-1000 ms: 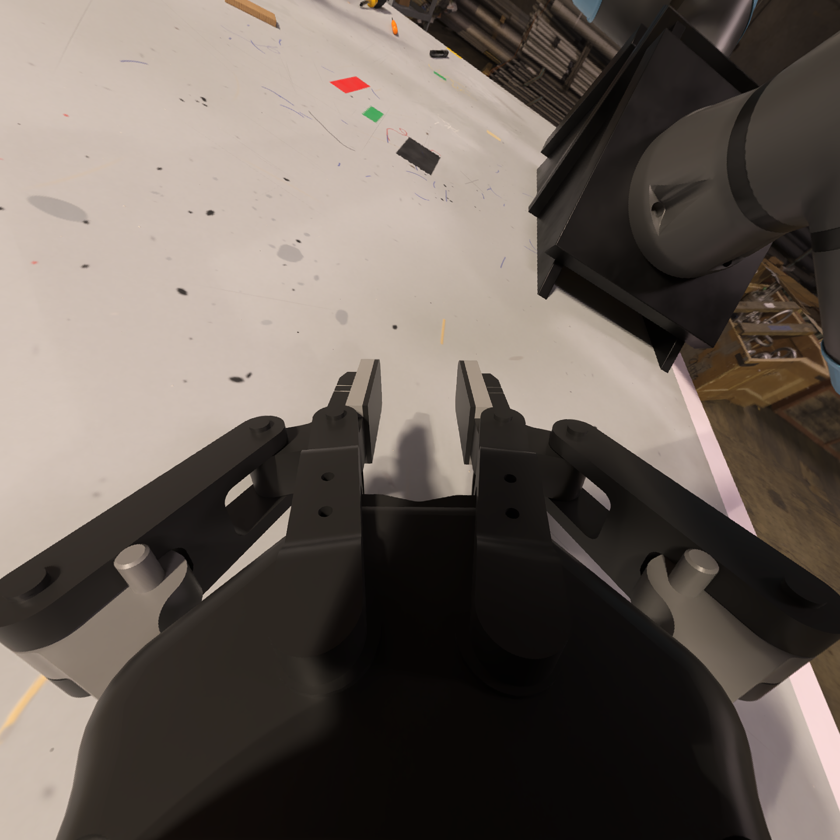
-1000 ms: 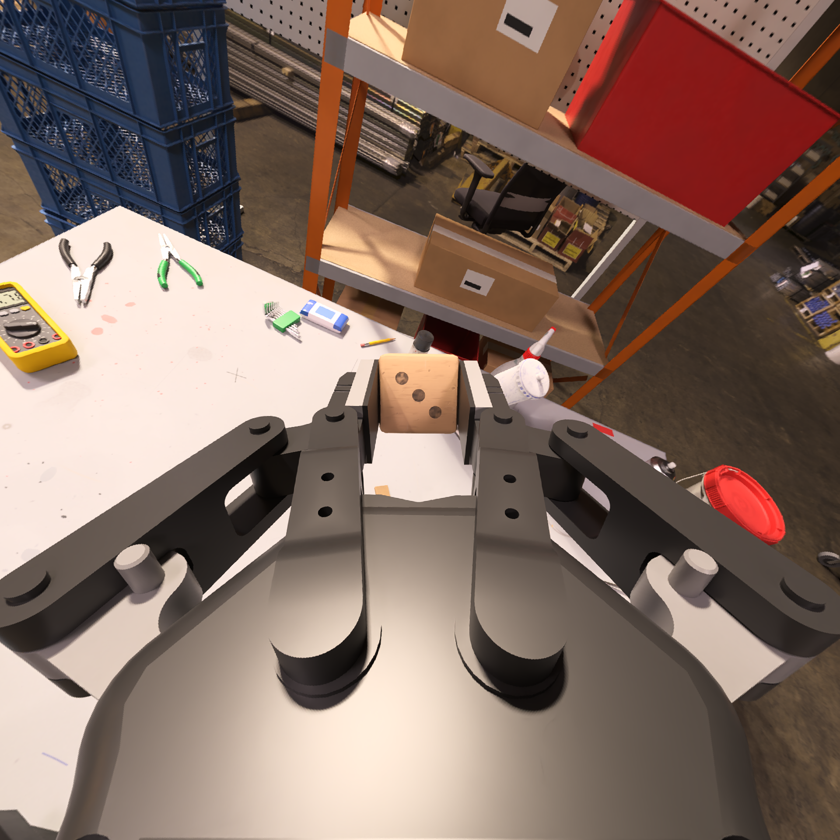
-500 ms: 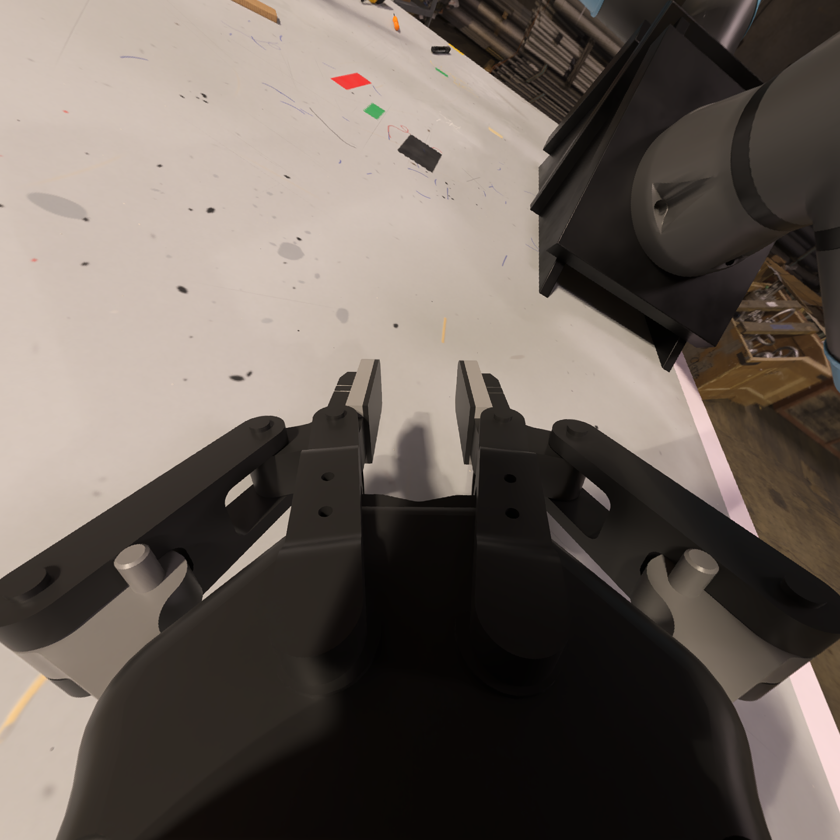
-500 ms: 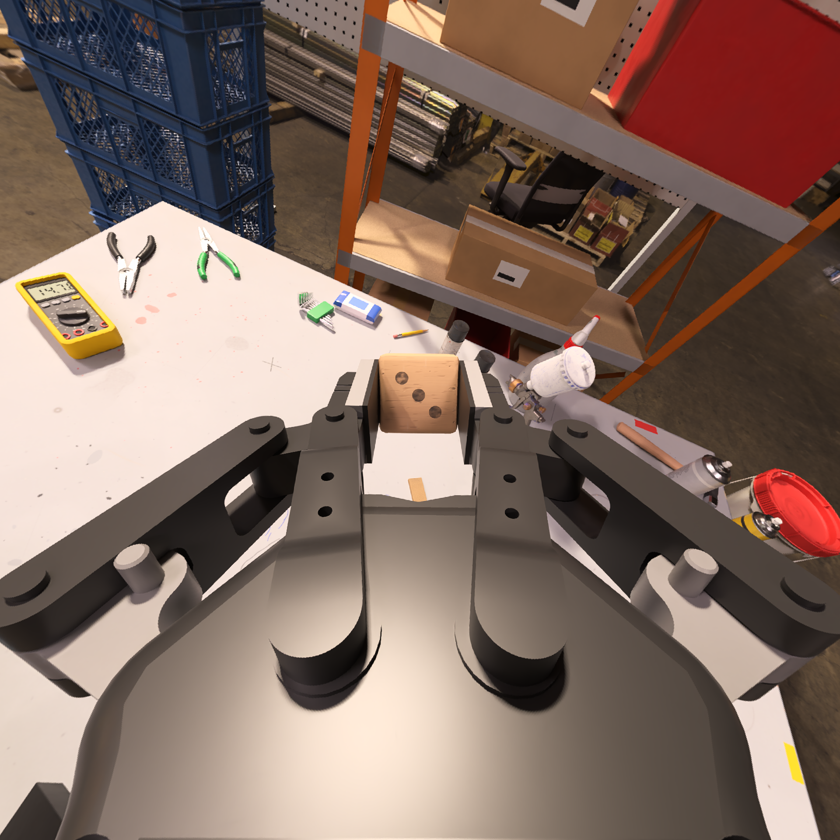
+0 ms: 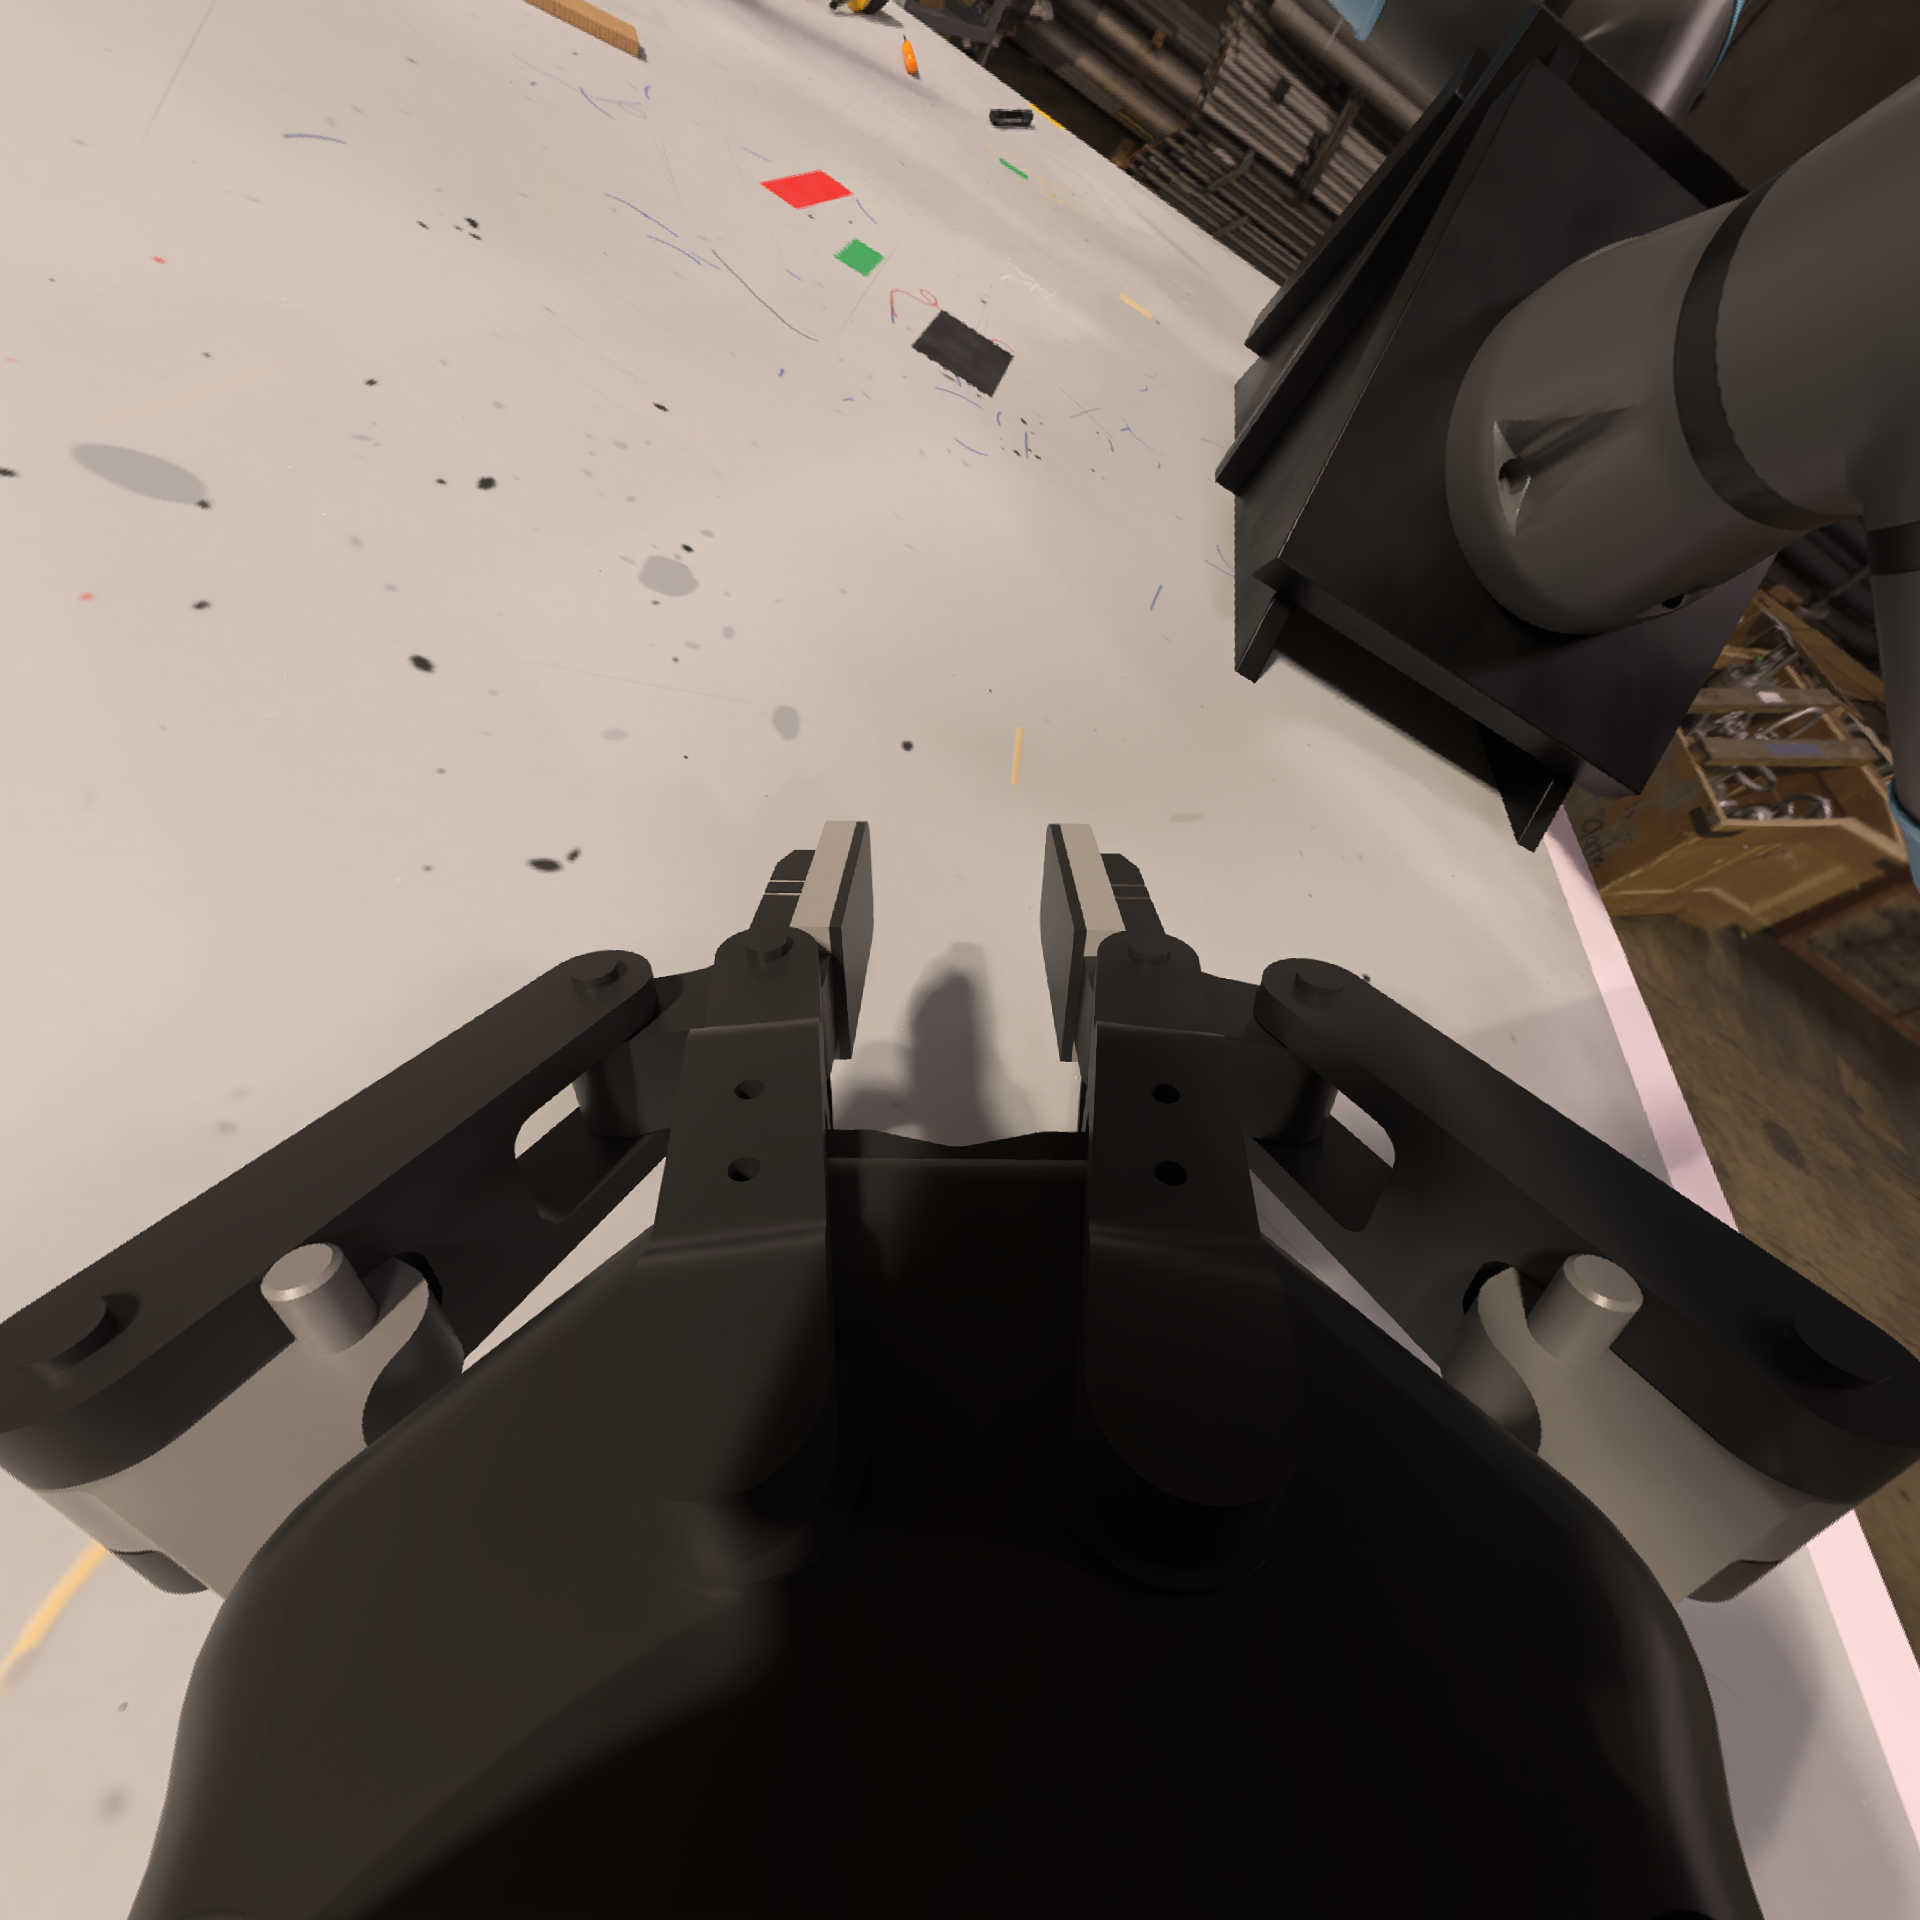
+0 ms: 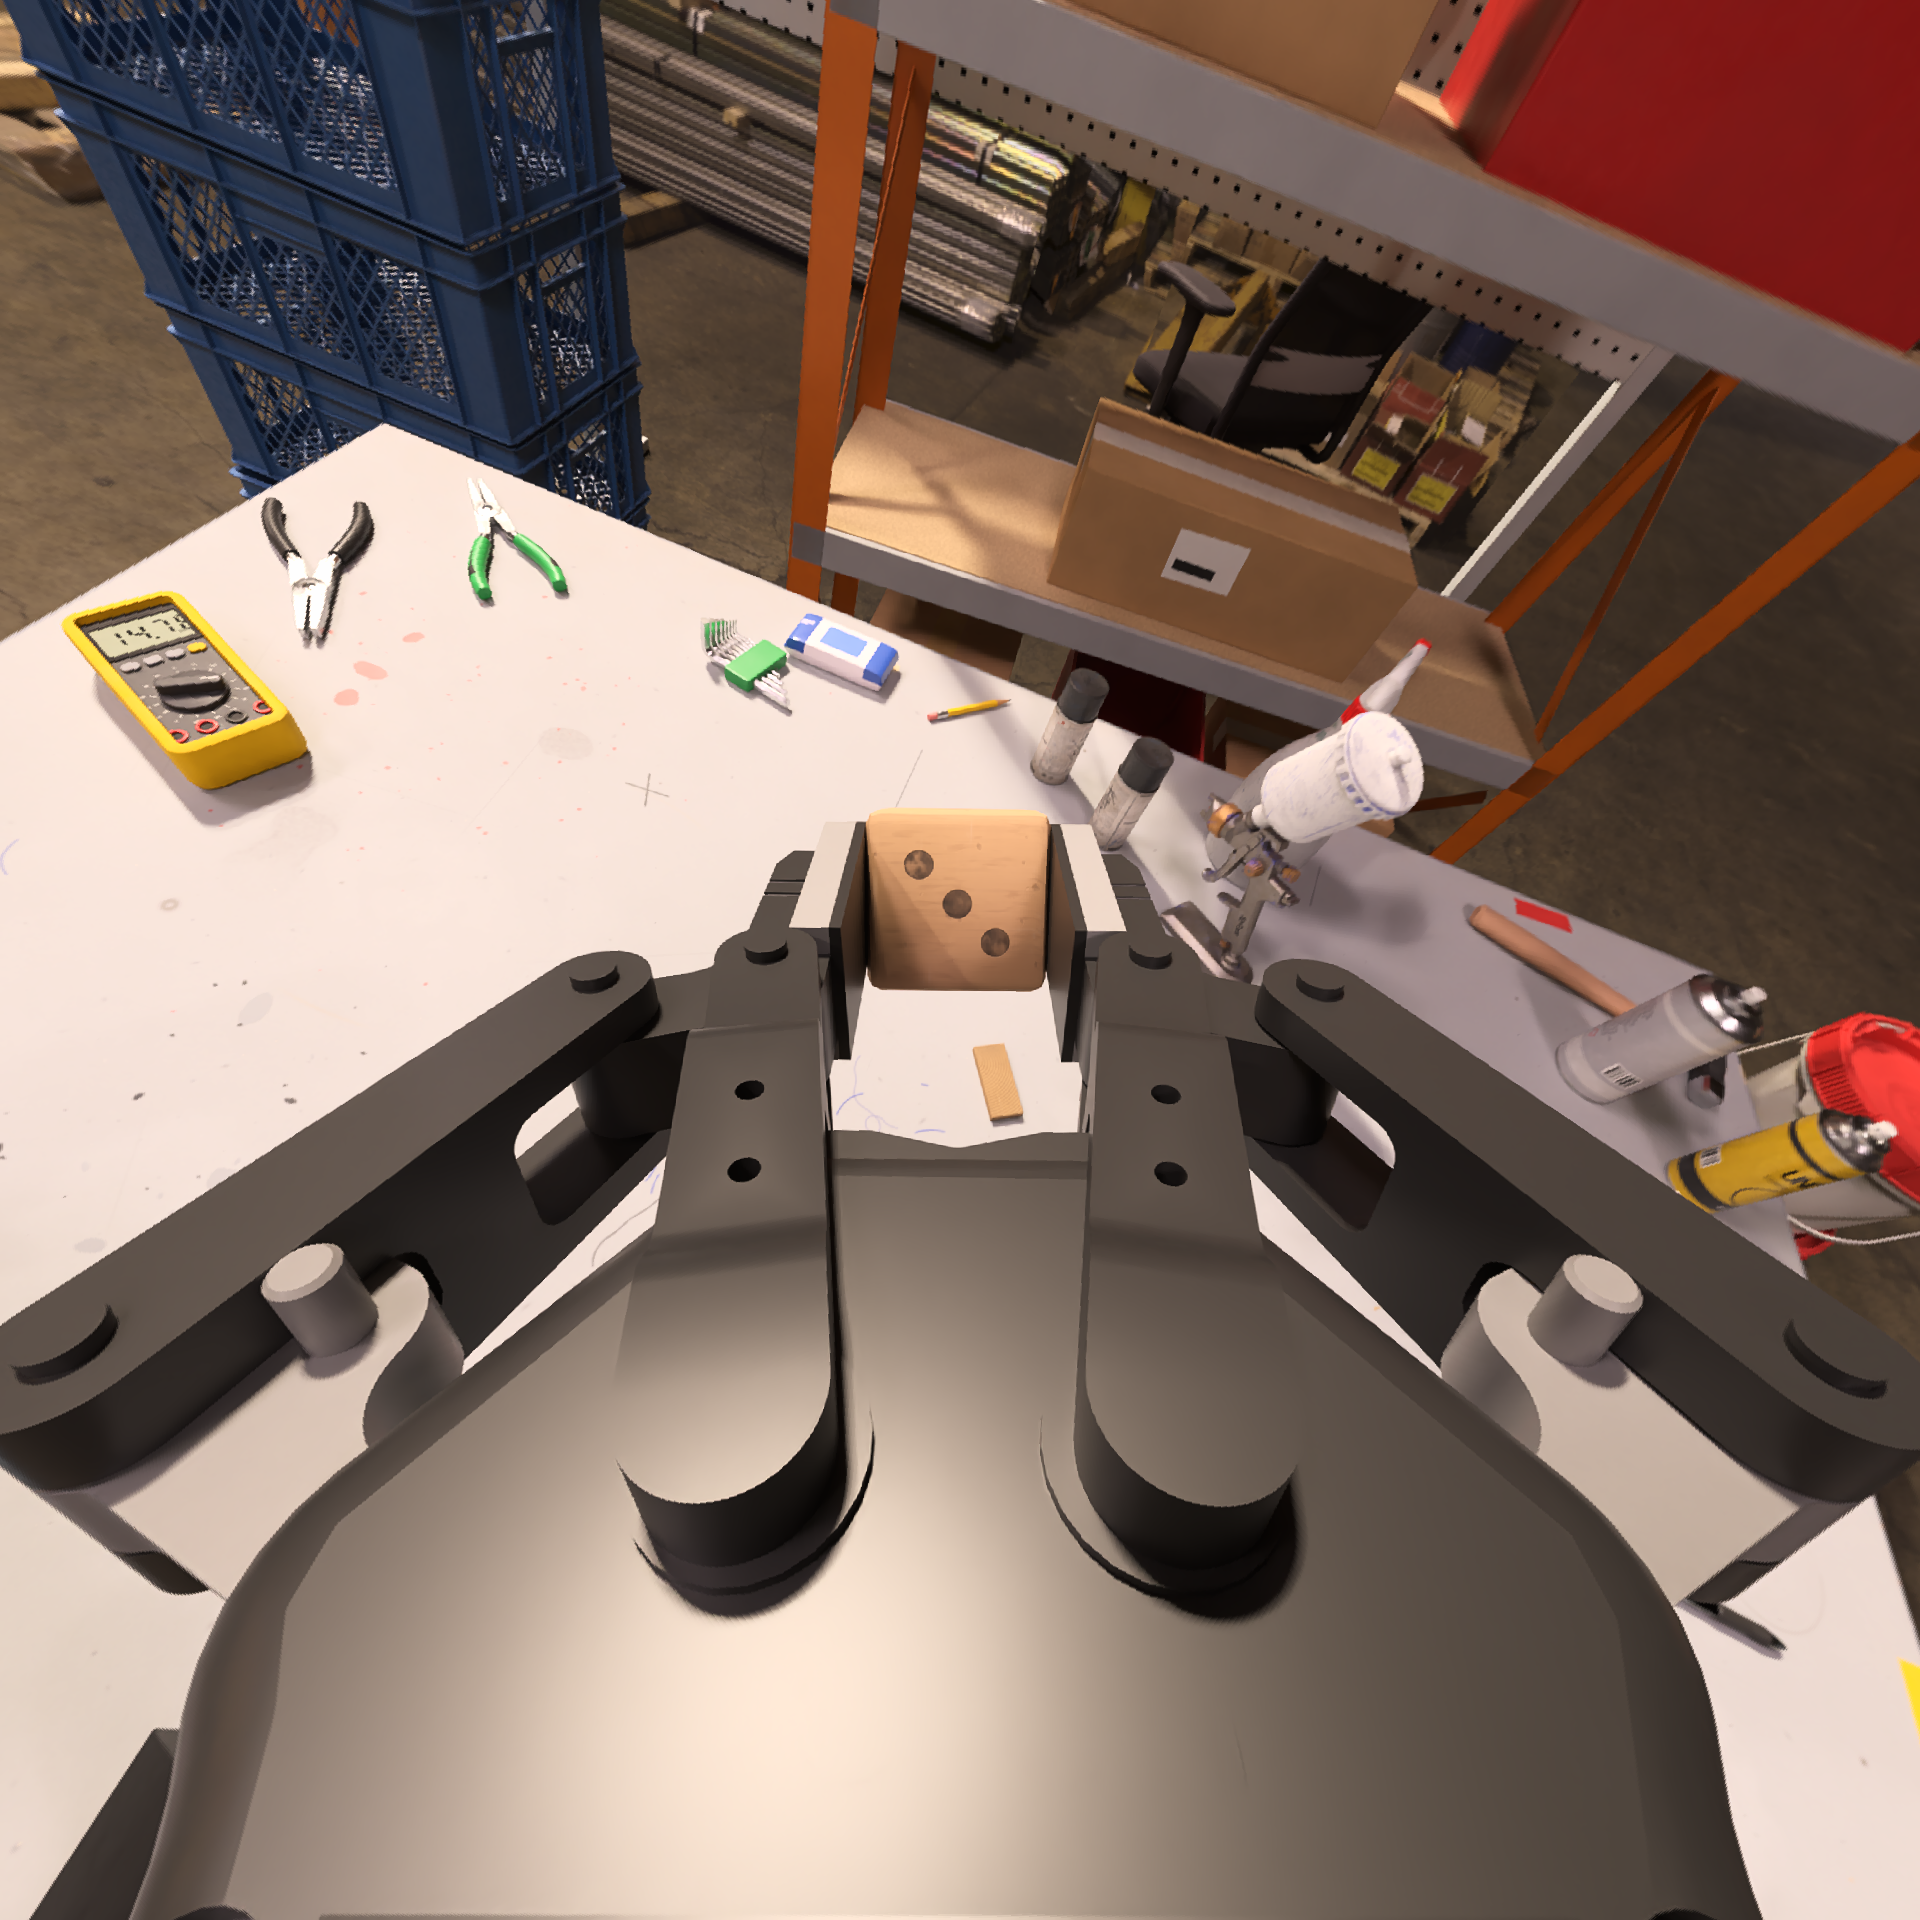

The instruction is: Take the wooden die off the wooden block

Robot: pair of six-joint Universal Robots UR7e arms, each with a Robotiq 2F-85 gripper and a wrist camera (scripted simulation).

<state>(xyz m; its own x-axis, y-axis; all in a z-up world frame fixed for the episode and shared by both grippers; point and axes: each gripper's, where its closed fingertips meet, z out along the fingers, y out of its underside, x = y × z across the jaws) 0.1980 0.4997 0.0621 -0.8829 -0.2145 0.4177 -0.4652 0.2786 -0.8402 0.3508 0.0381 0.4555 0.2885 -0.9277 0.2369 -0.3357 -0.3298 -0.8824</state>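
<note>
My right gripper (image 6: pixel 958 864) is shut on the wooden die (image 6: pixel 956 902), whose three-dot face looks at the camera. It holds the die well above the white table (image 6: pixel 436 914). The wooden block (image 6: pixel 997 1081) lies flat on the table far below, seen small between the fingers. My left gripper (image 5: pixel 956 873) is open and empty, low over a bare speckled stretch of table (image 5: pixel 520 623). The wooden block also shows in the left wrist view (image 5: pixel 587 21), at the far top edge.
A yellow multimeter (image 6: pixel 182 686), two pliers (image 6: pixel 312 561), hex keys (image 6: pixel 748 665), spray cans (image 6: pixel 1652 1029) and a spray gun (image 6: pixel 1309 800) lie on the table; a red-lidded can (image 6: pixel 1860 1081) stands beyond its edge. Blue crates (image 6: pixel 395 229) and an orange shelf (image 6: pixel 1195 540) stand behind. The other arm's base (image 5: pixel 1507 416) is at the right.
My right gripper has kept hold of the die while its view swung, so more of the table and the block now show below it. The left gripper has barely moved.
</note>
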